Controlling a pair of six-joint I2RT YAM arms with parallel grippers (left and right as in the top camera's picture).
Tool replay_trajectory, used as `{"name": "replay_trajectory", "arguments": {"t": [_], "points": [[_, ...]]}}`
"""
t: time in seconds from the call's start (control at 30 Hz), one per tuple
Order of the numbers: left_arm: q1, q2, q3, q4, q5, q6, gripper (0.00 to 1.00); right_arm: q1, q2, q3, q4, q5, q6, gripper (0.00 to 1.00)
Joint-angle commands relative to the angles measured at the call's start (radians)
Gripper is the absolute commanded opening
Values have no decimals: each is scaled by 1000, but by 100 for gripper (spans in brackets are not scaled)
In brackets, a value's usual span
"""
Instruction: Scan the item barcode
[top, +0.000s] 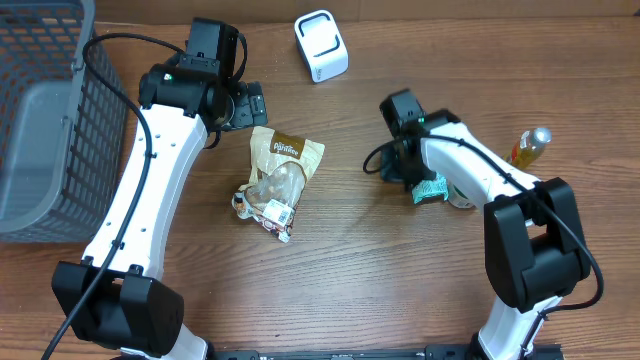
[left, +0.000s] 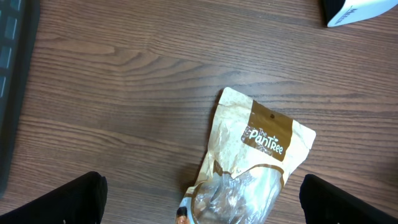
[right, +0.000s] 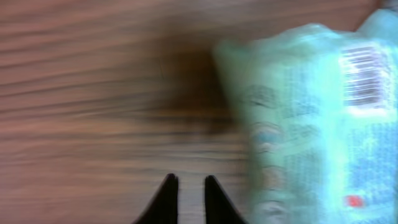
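Your right gripper (right: 190, 182) is hovering barely parted and empty; your left gripper (left: 205, 199) is gaping wide. The green packet (right: 311, 118) is lying just beside the right one, toward the table's (top: 350, 280) right edge. It is looking soft, light and probably slippery, so you are better pinching its sealed edge.

A dark grey wire-mesh basket (top: 92, 130) stands at the left edge of the table (top: 350, 270) and runs out past the top-left corner of the overhead view. A paler grey, smooth floor shows inside it. The table is brown wood-grain. Near its right side lies a small yellow-orange bottle (top: 528, 147) with a silvery cap, tilted, cap end pointing up and right.
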Motion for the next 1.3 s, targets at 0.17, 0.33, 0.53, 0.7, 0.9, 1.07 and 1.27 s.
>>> {"name": "replay_trajectory", "arguments": {"t": [0.17,0.33,0.53,0.7,0.9,1.07,1.27], "points": [[-5,-12,17,0,-9,15,100,32,-13,123,264,-545,-45,76],[-5,-12,17,0,-9,15,100,85,-1,123,374,-536,-46,100],[-5,-12,17,0,-9,15,99,129,-1,123,402,-450,-46,100],[-5,-12,17,0,-9,15,100,129,-1,123,402,-450,-46,100],[-5,-12,17,0,-10,15,100,127,-1,123,402,-450,-46,100],[-5,-12,17,0,-9,15,100,127,-1,123,402,-450,-46,100],[-5,-12,17,0,-9,15,100,127,-1,123,402,-450,-46,100]]}}
